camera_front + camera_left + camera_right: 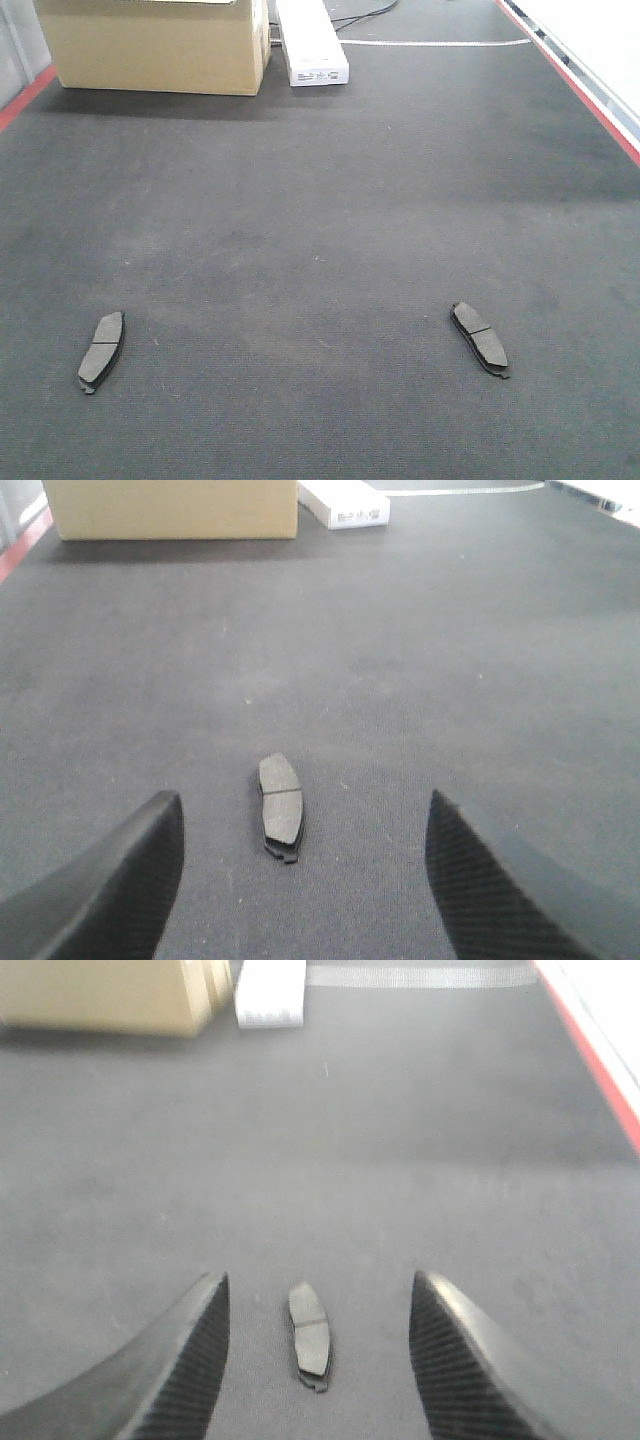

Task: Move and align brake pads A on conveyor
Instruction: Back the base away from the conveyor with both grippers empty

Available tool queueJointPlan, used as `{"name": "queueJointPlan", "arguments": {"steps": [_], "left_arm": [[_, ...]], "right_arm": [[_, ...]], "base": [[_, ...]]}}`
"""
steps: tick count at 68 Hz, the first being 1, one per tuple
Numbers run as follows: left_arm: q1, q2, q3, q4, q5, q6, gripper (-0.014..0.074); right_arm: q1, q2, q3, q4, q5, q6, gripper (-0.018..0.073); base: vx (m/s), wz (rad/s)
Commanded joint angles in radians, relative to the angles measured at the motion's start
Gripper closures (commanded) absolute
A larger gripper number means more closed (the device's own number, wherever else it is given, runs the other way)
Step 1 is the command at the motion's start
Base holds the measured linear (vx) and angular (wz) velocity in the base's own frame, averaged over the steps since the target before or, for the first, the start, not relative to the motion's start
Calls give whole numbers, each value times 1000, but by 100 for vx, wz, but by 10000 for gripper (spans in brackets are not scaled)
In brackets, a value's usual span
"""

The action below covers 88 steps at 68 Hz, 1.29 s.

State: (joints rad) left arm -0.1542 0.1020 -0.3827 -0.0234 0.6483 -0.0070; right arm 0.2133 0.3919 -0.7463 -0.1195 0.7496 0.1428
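My left hand (pixel 301 798) hangs spread over a dark grey curved brake pad (pixel 280 802) on the charcoal felt conveyor (pixel 330 210); my right hand (pixel 318 1278) likewise over another pad (pixel 309 1330).

brake pads (pixel 101 350) dark grey | conveyor (pixel 320 230) charcoal, red-edged | left tool fingers (pixel 120 880) black, maybe woven
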Motion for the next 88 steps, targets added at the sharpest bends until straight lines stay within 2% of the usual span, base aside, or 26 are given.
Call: {"name": "queueJointPlan", "arguments": {"steps": [1,10,28,88], "left_arm": [[-6,11,-26,2,-82,-3,94],[-6,11,-26,2,-85,-3,94],[-6,11,-26,-6,-84,-4,94],[-6,11,-26,-6,-84,-4,94]], "right_arm": [[-4,-77,70,-6,-93,-22,162],[-4,-139,192,5,-145,-56,162],[-4,-230,345,5,-356,-64,162],[-4,-233,357,-11,-324,-63,162]], "base": [[0,0],[0,0],[0,0],[0,0]]}}
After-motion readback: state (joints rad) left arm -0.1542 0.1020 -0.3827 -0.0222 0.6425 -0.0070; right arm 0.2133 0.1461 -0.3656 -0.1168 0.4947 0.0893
